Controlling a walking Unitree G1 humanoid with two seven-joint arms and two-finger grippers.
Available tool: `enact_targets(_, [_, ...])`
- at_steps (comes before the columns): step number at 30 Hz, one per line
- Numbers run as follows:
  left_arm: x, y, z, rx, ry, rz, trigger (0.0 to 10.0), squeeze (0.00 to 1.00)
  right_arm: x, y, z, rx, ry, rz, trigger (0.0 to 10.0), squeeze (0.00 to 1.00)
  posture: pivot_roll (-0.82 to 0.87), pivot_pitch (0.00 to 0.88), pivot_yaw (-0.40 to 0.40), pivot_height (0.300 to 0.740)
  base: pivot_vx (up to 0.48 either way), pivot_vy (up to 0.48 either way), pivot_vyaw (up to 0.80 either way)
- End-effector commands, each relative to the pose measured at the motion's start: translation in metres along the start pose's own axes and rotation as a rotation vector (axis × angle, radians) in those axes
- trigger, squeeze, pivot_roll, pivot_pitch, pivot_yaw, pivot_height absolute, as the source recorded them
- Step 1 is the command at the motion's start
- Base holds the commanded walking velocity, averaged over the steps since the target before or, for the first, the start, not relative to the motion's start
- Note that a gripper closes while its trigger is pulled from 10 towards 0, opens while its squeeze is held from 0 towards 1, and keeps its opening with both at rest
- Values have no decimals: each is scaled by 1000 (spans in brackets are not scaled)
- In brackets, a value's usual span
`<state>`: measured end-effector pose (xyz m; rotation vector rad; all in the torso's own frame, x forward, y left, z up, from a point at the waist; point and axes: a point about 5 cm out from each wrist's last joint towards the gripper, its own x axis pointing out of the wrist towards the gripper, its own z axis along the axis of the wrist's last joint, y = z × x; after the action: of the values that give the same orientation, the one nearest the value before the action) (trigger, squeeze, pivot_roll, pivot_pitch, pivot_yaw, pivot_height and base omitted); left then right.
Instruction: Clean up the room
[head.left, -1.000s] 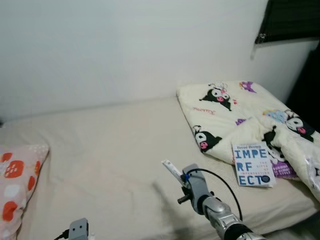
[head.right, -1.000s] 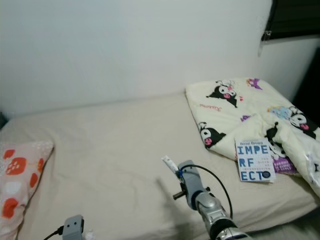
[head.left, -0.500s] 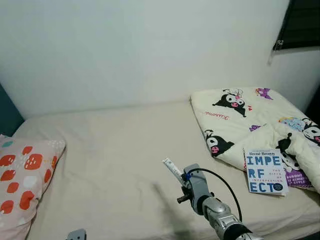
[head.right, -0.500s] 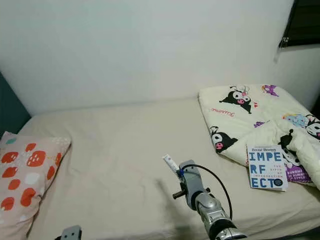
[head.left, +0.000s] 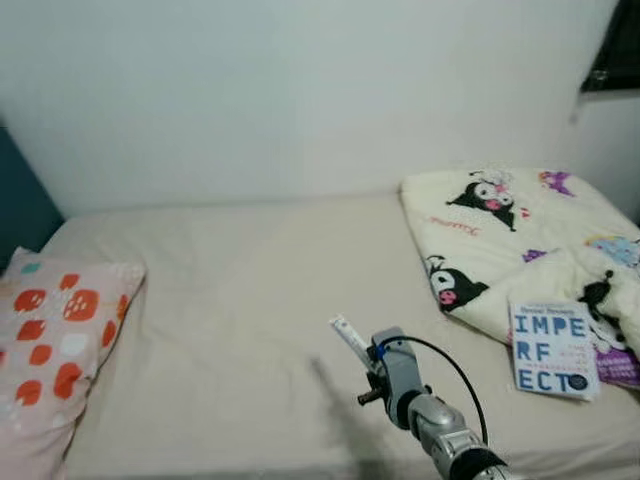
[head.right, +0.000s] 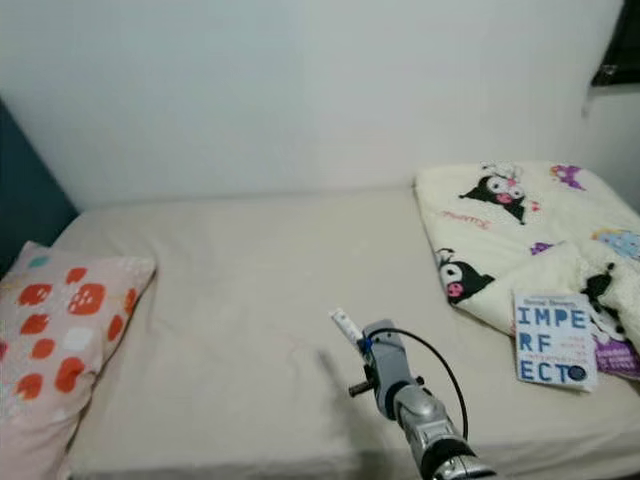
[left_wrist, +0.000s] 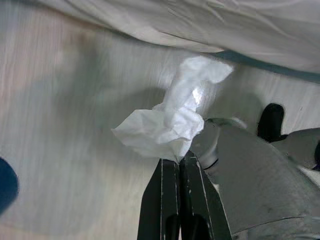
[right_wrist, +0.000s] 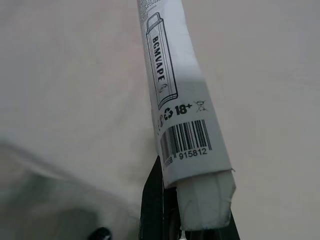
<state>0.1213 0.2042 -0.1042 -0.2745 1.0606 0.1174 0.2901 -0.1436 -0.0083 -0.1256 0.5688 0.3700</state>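
Both claws already full, the bed's litter in hand.
Head view: right gripper (head.left: 352, 345) lifts the white box (head.left: 348, 337) over the bed (head.left: 230, 330), pointing far-left; book (head.left: 552, 350) far right. Wrist views: left gripper (left_wrist: 176, 161) pinches crumpled tissue (left_wrist: 172, 114); right fingers clamp the box's end.

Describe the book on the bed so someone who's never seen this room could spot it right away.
Start at the bed along the white wall and go to its right end, where a cream blanket printed with black cartoon characters lies rumpled. The book lies flat on the blanket's near edge. It is the only thing with a white cover and big blue block letters.
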Motion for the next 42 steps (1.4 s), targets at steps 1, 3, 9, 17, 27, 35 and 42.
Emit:
enact_targets(1, [0, -1, -3, -6, 6, 1, 10000, 0, 0, 1, -2, 15, 3, 1, 10000, 0, -55, 40, 4, 740, 0, 0, 675])
enact_targets(3, [4, -17, -1, 2, 11, -18, 10000, 0, 0, 1, -2, 12, 4, 6, 10000, 0, -52, 39, -2, 740, -356, 0, 678])
enact_targets(9, [8, -42, -6, 31, 32, -50, 10000, 0, 0, 1, -2, 10, 6, 9, 10000, 0, -52, 41, -4, 740, -129, 0, 675])
enact_targets(17, [4, -36, -20, 8, 32, -37, 10000, 0, 0, -1, -1, 5, 6, 10, 10000, 0, -67, 44, -11, 740, -180, 0, 675])
enact_targets(27, [-11, -30, -68, 29, 104, -37, 10000, 0, 0, -2, 1, 14, -1, -1, 10000, 0, -85, 45, 2, 740, -96, 0, 675])
enact_targets(35, [-20, -49, -97, 74, 141, -46, 10000, 0, 1, 0, 1, 11, -1, 13, 10000, 0, -79, 46, 3, 740, 0, 0, 675])
enact_targets(42, [-34, -49, -127, 191, 217, -46, 10000, 0, 1, 2, 1, 18, -2, 16, 10000, 0, -65, 48, 16, 740, 0, 0, 676])
